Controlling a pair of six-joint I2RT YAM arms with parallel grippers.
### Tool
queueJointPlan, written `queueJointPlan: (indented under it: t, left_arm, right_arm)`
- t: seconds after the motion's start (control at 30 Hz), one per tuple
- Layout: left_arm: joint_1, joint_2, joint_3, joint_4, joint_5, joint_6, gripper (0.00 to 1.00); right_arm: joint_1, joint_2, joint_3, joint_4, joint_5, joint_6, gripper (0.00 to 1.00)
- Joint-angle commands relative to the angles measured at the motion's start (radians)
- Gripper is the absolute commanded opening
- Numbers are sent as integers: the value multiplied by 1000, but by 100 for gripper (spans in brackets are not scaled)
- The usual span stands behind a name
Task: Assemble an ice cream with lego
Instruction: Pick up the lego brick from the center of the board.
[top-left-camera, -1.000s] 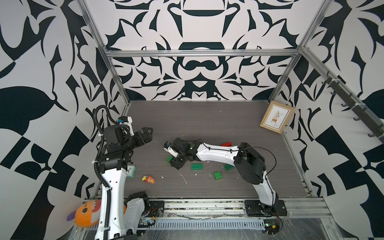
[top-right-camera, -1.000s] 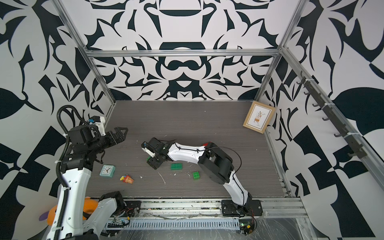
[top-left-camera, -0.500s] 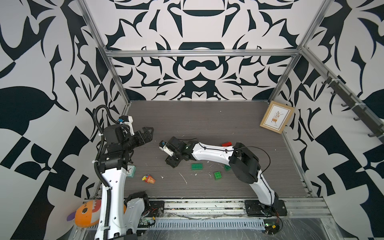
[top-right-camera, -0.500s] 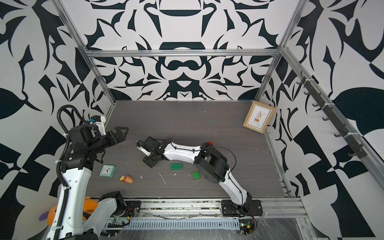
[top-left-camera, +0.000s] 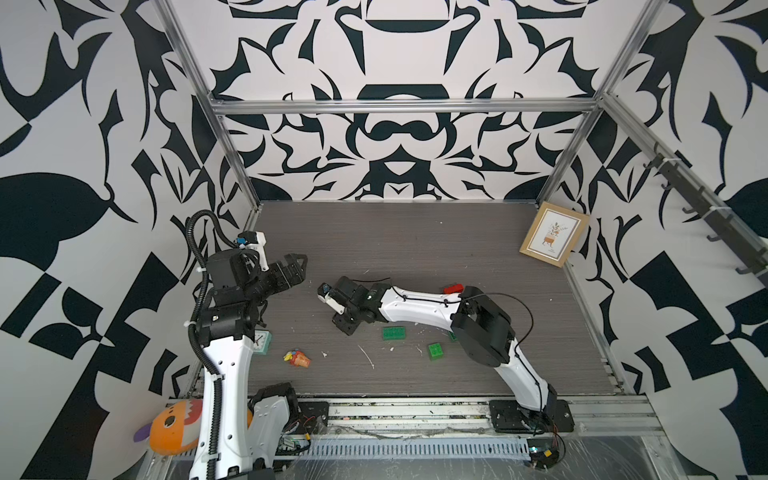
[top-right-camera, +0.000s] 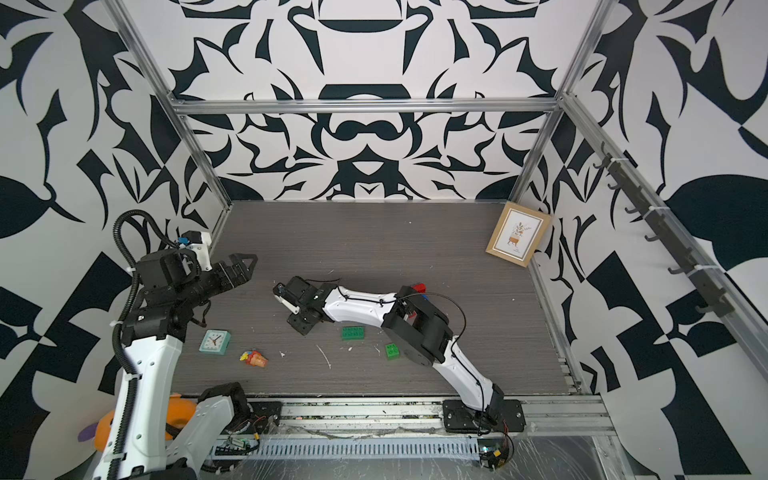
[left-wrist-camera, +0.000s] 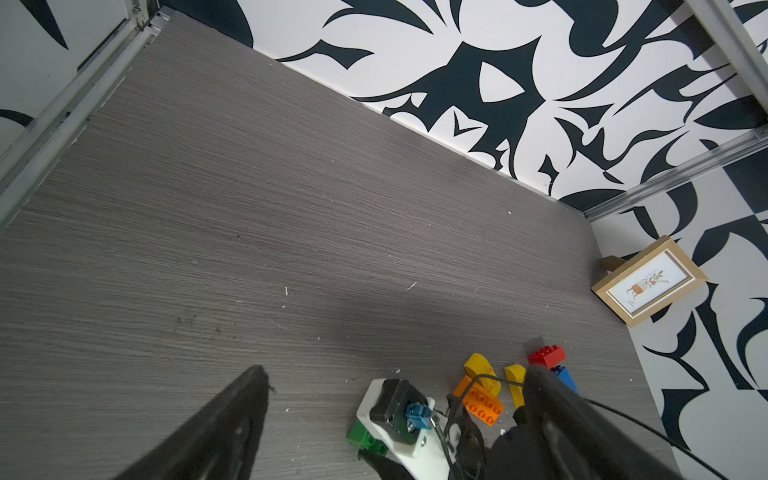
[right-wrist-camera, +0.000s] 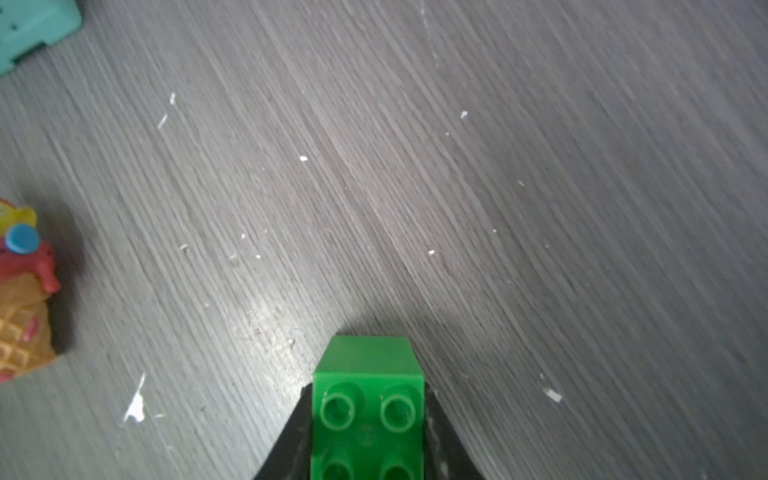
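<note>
Progress: early, with right claw (top-left-camera: 344, 326) clamped on 1 green brick (right-wrist-camera: 368, 411) low over bench (top-left-camera: 415, 249), left claw (top-left-camera: 300, 270) wide open and empty, long green brick (top-left-camera: 394, 333) and square green brick (top-left-camera: 435, 351) lying loose, ice cream apparently unbuilt.

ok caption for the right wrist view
Right pincer shut on a green lego brick, grey table beyond.

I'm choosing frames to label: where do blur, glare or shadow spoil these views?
Right wrist view: the green brick in the right gripper is fairly crisp, the table grain smears toward the edges, with a pale glare patch and a soft shadow by the brick. Left wrist view: the left gripper is dark and soft-edged, the table sharp. Both top views: evenly lit, sharp.
</note>
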Motion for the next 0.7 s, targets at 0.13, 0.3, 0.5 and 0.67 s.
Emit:
queueJointPlan:
  t: [0.13, 0.3, 0.5, 0.67]
  left_arm:
    - [-1, -37, -48, 65, 182, -150, 99]
    - [-208, -69, -218, 311, 132, -275, 99]
    - [-569, 61, -370, 596, -111, -272, 99]
    - [-622, 233, -413, 762, -85, -238, 99]
  right_arm:
    - [-2, -267, -180, 91, 98, 54, 20]
    - [-17, -516, -384, 6, 228, 129, 19]
    - [-17, -822, -574, -301, 445, 395, 18]
    - [-10, -988, -690, -449, 499, 624, 17]
